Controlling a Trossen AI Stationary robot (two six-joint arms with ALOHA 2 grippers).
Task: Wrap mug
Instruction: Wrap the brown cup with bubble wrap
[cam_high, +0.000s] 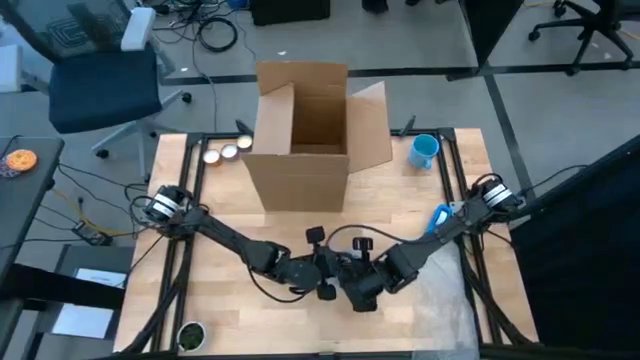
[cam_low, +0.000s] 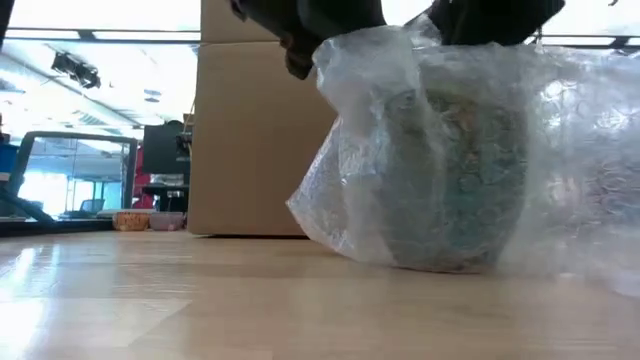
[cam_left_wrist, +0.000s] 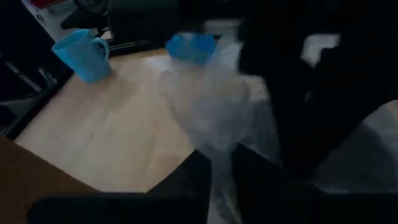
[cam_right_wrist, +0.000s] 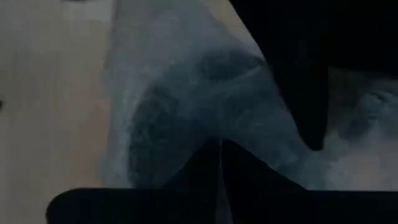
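A teal patterned mug (cam_low: 455, 175) stands upright on the table near its front edge, covered by clear bubble wrap (cam_low: 400, 150). The rest of the wrap (cam_high: 445, 300) spreads toward the table's right. Both grippers meet over the mug. My left gripper (cam_high: 325, 270) comes from the left and my right gripper (cam_high: 362, 282) from the right, each shut on the wrap. In the low view only their dark undersides show above the mug. My left gripper pinches the bubble wrap (cam_left_wrist: 214, 146) between its two fingers, above the mug. The wrap fans out bunched beyond the fingers. One layer or several, I cannot tell. My right gripper pinches the bubble wrap (cam_right_wrist: 205, 134) between its shut fingers, close over the covered mug. The wrap drapes down the mug's sides to the table.
An open cardboard box (cam_high: 305, 130) stands at the table's far middle. A light blue mug (cam_high: 424, 150) sits at the far right, with a small blue object (cam_high: 440, 215) nearer along the right edge. Small round tins (cam_high: 228, 152) lie left of the box.
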